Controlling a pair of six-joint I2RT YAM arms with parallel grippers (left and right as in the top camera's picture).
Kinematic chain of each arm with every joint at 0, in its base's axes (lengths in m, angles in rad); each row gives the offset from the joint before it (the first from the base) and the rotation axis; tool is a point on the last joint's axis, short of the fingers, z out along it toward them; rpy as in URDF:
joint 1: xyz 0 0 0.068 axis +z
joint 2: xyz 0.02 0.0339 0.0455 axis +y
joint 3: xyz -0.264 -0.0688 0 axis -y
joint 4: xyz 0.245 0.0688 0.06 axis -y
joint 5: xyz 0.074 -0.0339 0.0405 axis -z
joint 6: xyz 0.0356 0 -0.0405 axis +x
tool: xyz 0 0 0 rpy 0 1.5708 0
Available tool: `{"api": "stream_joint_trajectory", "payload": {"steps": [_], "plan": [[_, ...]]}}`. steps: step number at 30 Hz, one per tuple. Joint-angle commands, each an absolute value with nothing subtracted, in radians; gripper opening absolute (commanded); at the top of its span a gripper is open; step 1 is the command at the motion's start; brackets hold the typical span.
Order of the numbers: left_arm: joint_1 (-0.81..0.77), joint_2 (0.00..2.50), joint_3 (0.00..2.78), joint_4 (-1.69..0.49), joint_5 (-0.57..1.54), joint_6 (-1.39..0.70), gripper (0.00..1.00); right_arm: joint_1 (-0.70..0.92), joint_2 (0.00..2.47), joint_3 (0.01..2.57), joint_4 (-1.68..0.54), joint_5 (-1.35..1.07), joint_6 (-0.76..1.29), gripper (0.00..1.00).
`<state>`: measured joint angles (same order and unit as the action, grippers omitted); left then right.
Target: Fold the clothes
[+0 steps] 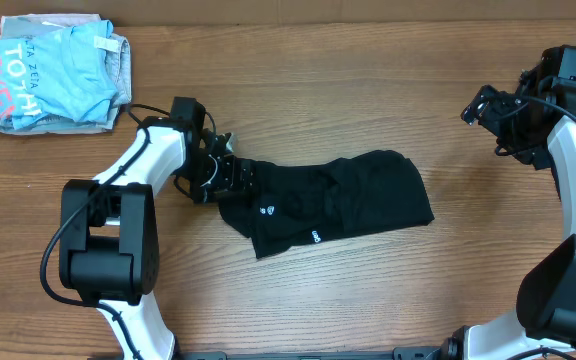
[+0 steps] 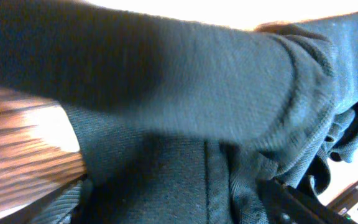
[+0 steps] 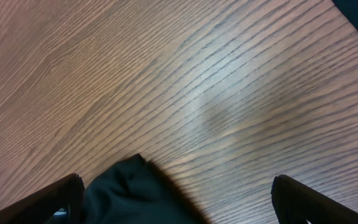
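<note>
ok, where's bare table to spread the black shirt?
Free: table between black shirt and right gripper, plus the strip in front of the shirt. Crowded: left gripper at the shirt's left end, folded pile far-left.

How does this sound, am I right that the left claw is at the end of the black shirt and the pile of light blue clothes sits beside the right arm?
Not quite. The pile of light blue clothes sits on the side of the left arm, near the table's far corner, as the overhead view shows. The left claw is indeed at the end of the black shirt.
</note>
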<state>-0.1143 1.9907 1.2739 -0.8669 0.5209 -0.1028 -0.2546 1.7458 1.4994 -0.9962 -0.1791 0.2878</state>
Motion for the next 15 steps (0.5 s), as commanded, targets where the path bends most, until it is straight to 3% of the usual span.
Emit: {"api": "stream_joint_trajectory", "payload": {"steps": [1,3,4,5,6,7,8,15], "plan": [[-0.141,2.042,1.237,-0.847,0.525,-0.123,0.8,-0.254,1.732,1.51,-0.993,-0.176,0.287,1.0],[-0.143,2.042,1.237,-0.842,0.525,-0.146,0.56,-0.254,1.732,1.51,-0.993,-0.176,0.287,1.0],[-0.144,2.042,1.237,-0.84,0.525,-0.151,0.54,-0.254,1.732,1.51,-0.993,-0.176,0.287,1.0],[-0.144,2.042,1.237,-0.838,0.525,-0.151,0.56,-0.254,1.732,1.51,-0.993,-0.176,0.287,1.0],[-0.144,2.042,1.237,-0.836,0.525,-0.151,0.68,-0.254,1.732,1.51,-0.993,-0.176,0.287,1.0],[-0.144,2.042,1.237,-0.834,0.525,-0.149,0.89,-0.254,1.732,1.51,-0.993,-0.176,0.287,1.0],[-0.145,2.042,1.237,-0.833,0.526,-0.149,0.96,-0.254,1.732,1.51,-0.993,-0.176,0.287,1.0],[-0.146,2.042,1.233,-0.847,0.633,-0.024,1.0,-0.254,1.732,1.51,-0.993,-0.176,0.287,1.0]]}}
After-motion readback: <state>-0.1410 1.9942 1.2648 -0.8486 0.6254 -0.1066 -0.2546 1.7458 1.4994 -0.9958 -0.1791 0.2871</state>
